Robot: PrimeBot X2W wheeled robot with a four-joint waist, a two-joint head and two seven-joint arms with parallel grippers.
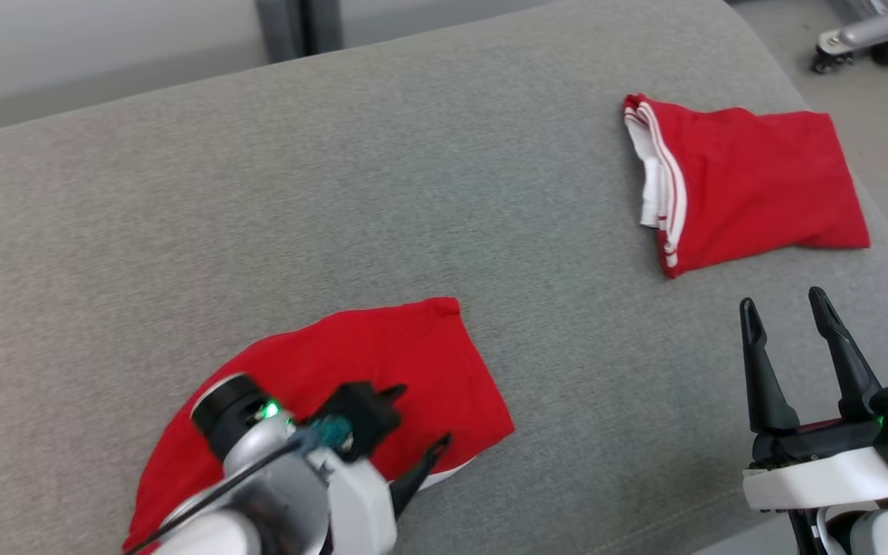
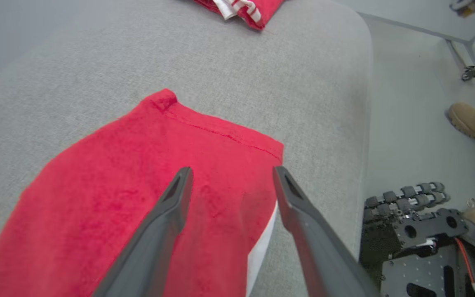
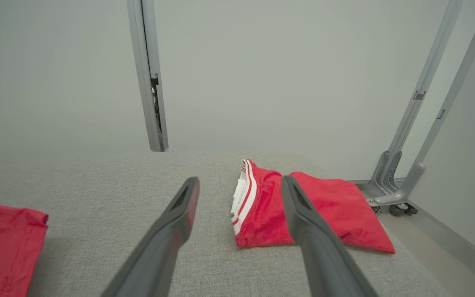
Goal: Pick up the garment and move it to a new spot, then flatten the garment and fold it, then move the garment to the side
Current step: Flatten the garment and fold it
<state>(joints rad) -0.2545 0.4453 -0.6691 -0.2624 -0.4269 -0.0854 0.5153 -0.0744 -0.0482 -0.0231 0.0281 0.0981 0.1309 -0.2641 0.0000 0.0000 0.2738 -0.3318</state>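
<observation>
Hovering over the red garment (image 1: 382, 354) at the grey cushion's (image 1: 336, 193) near-left, the left gripper (image 2: 232, 171), fingers spread and empty, seems at pick-up; next it must descend and pinch fabric, the right gripper (image 1: 783, 301) idle, likewise spread.

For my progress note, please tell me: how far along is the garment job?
Done, it seems: a folded garment lies at the far right of the grey surface. In hand: the left hand hangs open over the near garment, gripping nothing; the right hand is open and empty. Left: probably folding this one and moving it aside.
</observation>
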